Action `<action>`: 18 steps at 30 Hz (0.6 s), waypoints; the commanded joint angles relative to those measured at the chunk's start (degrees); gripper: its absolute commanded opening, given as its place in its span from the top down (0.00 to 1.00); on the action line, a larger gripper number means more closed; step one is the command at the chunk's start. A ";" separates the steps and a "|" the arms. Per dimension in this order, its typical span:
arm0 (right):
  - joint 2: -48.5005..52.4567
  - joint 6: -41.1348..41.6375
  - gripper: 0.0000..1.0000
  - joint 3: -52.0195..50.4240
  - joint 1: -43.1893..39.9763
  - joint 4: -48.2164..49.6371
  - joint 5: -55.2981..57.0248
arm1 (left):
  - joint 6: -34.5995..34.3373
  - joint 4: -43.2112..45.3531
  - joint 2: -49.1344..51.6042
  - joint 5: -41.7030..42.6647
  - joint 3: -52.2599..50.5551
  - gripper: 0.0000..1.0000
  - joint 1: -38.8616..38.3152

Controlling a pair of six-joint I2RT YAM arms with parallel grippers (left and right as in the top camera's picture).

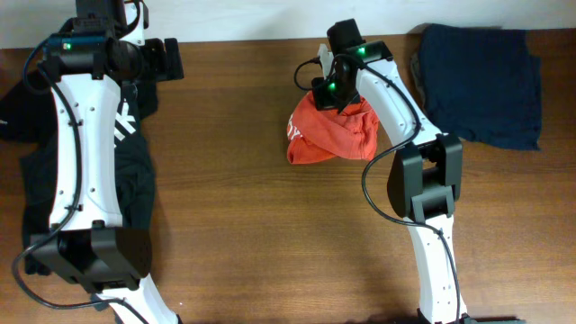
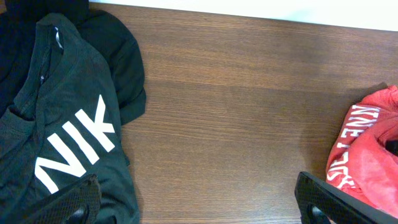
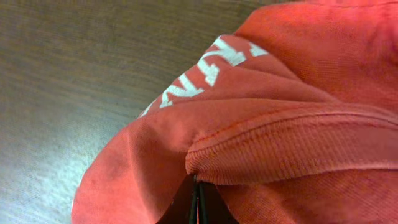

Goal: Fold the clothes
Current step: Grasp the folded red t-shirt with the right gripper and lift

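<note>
A crumpled red shirt [image 1: 328,135] with white lettering lies at the table's back middle. My right gripper [image 1: 326,90] is shut on its ribbed hem at the far edge; the right wrist view shows the red shirt [image 3: 280,112] bunched over the closed jaws [image 3: 198,202]. The red shirt also shows at the right of the left wrist view [image 2: 367,155]. My left gripper [image 2: 199,202] is open and empty, at the far left near a dark green shirt [image 2: 56,124] with white letters. That dark shirt [image 1: 135,171] lies under the left arm.
A folded navy garment [image 1: 481,81] lies at the back right corner. Another black cloth [image 1: 13,103] hangs at the far left edge. Bare brown wood [image 1: 225,180] spreads between the dark shirt and the red shirt.
</note>
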 commanded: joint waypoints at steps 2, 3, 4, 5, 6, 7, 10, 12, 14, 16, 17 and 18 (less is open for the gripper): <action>-0.68 0.09 0.96 1.22 -0.57 -3.02 2.10 | -0.11 0.13 0.50 -0.81 -0.33 0.01 0.20; -1.16 0.09 0.96 1.86 -0.83 -4.35 2.08 | -0.11 0.13 0.50 -0.92 -0.33 0.01 0.20; -1.66 0.07 0.96 2.58 -1.01 -5.77 1.95 | -0.11 0.13 0.50 -1.18 -0.33 0.01 0.20; -2.36 0.07 0.96 3.67 -1.25 -7.74 1.95 | -0.11 0.13 0.50 -1.29 -0.33 0.01 0.20; -3.02 0.07 0.96 5.05 -1.46 -9.97 1.95 | -0.11 0.13 0.50 -1.27 -0.33 0.01 0.20; -3.56 0.07 0.96 6.34 -1.64 -12.04 1.92 | -0.11 0.13 0.50 -1.27 -0.33 0.01 0.20; -5.03 0.04 0.96 11.15 -2.01 -19.34 1.95 | -0.11 0.13 0.50 -1.27 -0.33 0.01 0.20; -5.46 0.02 0.96 14.21 -2.01 -23.74 1.97 | -0.11 0.13 0.50 -1.27 -0.33 0.01 0.20; -5.46 0.02 0.96 15.85 -1.99 -26.75 2.05 | -0.11 0.11 0.50 -1.27 -0.33 0.01 0.20; -5.46 0.04 0.96 15.91 -2.08 -28.70 3.02 | -0.11 0.02 0.50 -1.27 -0.33 0.01 0.20; -5.38 0.09 0.96 15.82 -2.29 -29.42 3.93 | -0.11 -0.11 0.50 -1.27 -0.33 0.01 0.20; -5.27 0.11 0.96 15.58 -2.40 -29.70 4.42 | -0.11 -0.15 0.50 -1.27 -0.33 0.01 0.20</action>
